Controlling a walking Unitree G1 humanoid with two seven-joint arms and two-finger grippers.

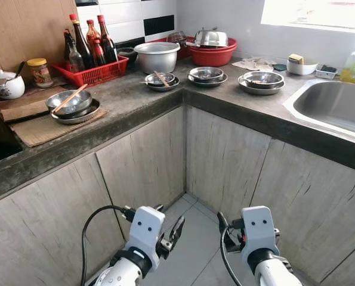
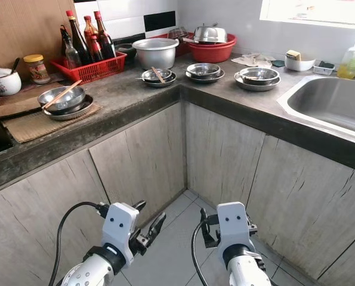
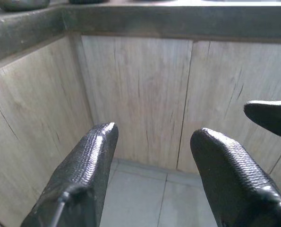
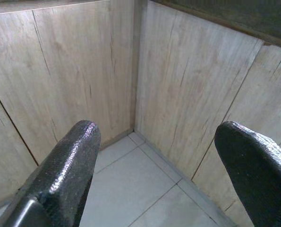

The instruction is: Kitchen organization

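Observation:
Both grippers hang low in front of the wooden cabinet doors (image 1: 225,161), over the tiled floor. My left gripper (image 1: 168,223) is open and empty, as the left wrist view confirms (image 3: 154,131). My right gripper (image 1: 225,231) is open wide and holds nothing (image 4: 157,130). Up on the grey L-shaped counter (image 1: 129,98) stand a steel bowl with chopsticks (image 1: 73,102) on a bamboo mat, a smaller bowl with chopsticks (image 1: 160,79), two stacks of steel dishes (image 1: 206,74) (image 1: 262,79) and a steel pot (image 1: 157,56).
A red basket of sauce bottles (image 1: 93,70), a jar (image 1: 40,72) and a white teapot (image 1: 7,85) stand at the back left. A red basin (image 1: 213,55) with a steel lid sits in the corner. The steel sink (image 1: 335,104) lies to the right.

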